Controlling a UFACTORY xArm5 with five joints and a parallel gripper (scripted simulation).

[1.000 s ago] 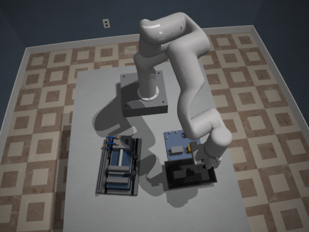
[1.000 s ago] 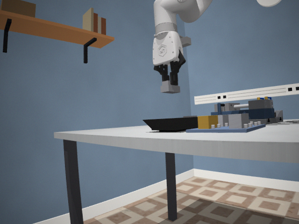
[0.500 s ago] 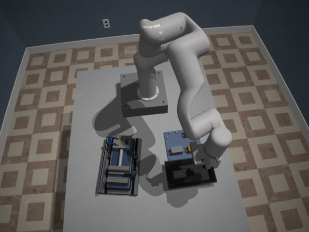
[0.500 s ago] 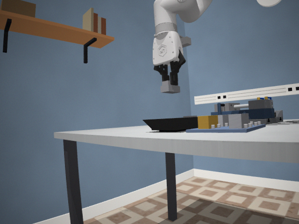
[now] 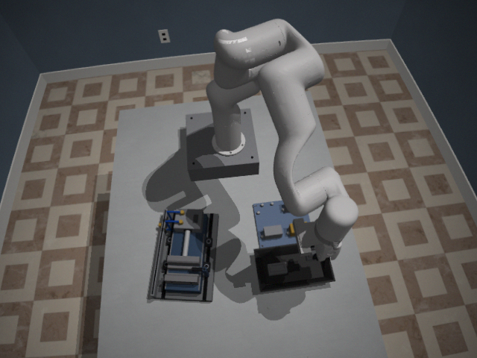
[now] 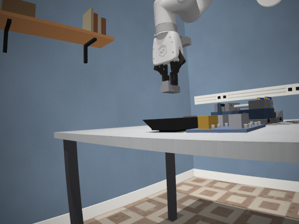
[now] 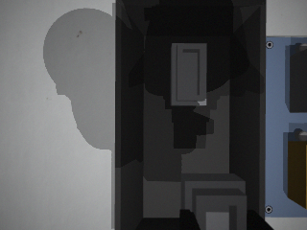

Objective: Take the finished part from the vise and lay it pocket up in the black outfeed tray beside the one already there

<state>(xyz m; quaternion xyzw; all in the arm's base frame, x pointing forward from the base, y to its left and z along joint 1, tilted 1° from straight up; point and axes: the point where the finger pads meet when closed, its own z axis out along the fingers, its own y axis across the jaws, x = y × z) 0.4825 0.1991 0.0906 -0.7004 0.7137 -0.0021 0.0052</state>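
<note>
My gripper [image 6: 170, 81] is shut on a grey block [image 6: 170, 89] [image 7: 216, 203] and holds it high above the black outfeed tray [image 5: 293, 285] [image 6: 168, 124] [image 7: 127, 144]. In the wrist view the held block shows at the bottom edge, over the near part of the tray. Another grey block with a pocket [image 7: 189, 74] [image 5: 276, 268] lies flat in the tray, pocket up. In the top view the wrist hides my fingers. The vise [image 5: 184, 263] [image 6: 259, 104] stands left of the tray with nothing between its jaws.
A blue fixture plate [image 5: 269, 212] [image 6: 224, 130] [image 7: 278, 120] lies right behind the tray. On it stand a plain grey block [image 5: 273, 231] [image 6: 238, 120] and a yellow block [image 5: 291, 230] [image 6: 207, 121] [image 7: 297, 168], both upright. The arm's base [image 5: 223, 162] sits at the back of the table.
</note>
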